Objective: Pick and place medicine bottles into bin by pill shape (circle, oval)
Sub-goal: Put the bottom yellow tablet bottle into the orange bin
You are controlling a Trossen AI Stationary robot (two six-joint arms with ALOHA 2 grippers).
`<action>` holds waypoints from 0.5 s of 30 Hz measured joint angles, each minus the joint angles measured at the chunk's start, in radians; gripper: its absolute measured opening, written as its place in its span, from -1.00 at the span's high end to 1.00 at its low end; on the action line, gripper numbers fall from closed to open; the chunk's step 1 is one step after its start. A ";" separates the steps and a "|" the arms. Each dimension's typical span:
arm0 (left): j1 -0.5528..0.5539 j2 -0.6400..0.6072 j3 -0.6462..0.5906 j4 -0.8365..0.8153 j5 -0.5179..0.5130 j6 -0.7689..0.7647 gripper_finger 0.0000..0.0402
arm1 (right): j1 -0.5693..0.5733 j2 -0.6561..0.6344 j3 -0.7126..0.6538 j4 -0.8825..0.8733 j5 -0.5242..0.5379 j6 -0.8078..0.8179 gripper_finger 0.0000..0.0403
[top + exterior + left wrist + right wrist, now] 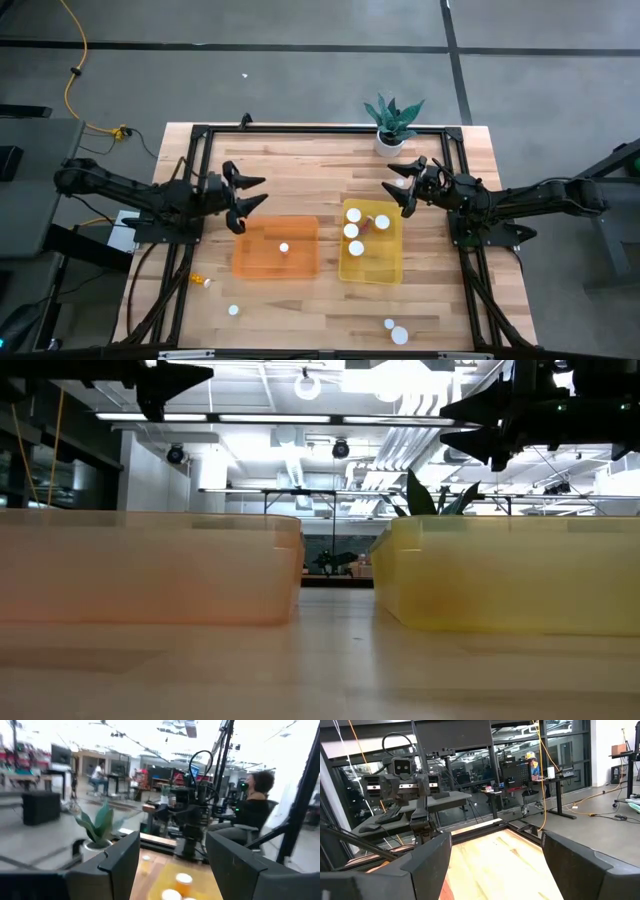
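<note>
High view: left claw (250, 197) and right claw (399, 186) are hovering partly open and empty; next, reaching toward amber white-capped medicine bottles (202, 281) lying loose on the wooden counter (300, 160).

I count five small amber-orange bottles with round white caps (357, 231) in the see-through yellow plastic bin (395, 270): four upright, showing caps only, and one lying on its side near the bin's far right corner. One white-capped bottle (284, 247) stands alone in the see-through orange plastic bin (250, 265). On the bare wood I see one bottle tipped over (203, 281) left of the orange bin, one upright (233, 310) near the front edge, and two upright (395, 331) in front of the yellow bin.
</note>
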 joint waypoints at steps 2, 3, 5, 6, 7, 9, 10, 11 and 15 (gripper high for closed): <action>-0.003 0.009 0.000 -0.001 0.048 -0.068 -0.06 | 0.000 0.000 0.000 0.000 0.000 0.000 -0.50; -0.006 0.016 0.004 -0.007 0.087 -0.091 -0.06 | 0.000 0.000 0.000 0.000 0.000 0.000 -0.50; -0.013 0.040 0.046 -0.073 0.153 -0.128 -0.06 | 0.000 0.000 0.000 0.000 0.000 0.000 -0.50; -0.020 0.053 0.078 -0.137 0.172 -0.141 -0.06 | 0.000 0.000 0.000 0.000 0.000 0.000 -0.50; -0.029 0.067 0.116 -0.214 0.185 -0.153 -0.06 | 0.000 0.000 0.000 0.000 0.001 0.000 -0.50; -0.060 0.106 0.212 -0.420 0.208 -0.187 -0.06 | 0.000 0.000 0.000 0.000 0.001 0.001 -0.50; -0.079 0.130 0.260 -0.533 0.220 -0.206 -0.06 | 0.000 0.000 0.000 0.000 0.001 0.000 -0.50; -0.102 0.159 0.309 -0.645 0.230 -0.225 -0.06 | 0.000 0.000 0.000 0.000 0.001 0.000 -0.50; -0.230 0.279 0.499 -1.021 0.294 -0.352 -0.06 | 0.000 0.000 0.000 -0.001 0.001 0.000 -0.50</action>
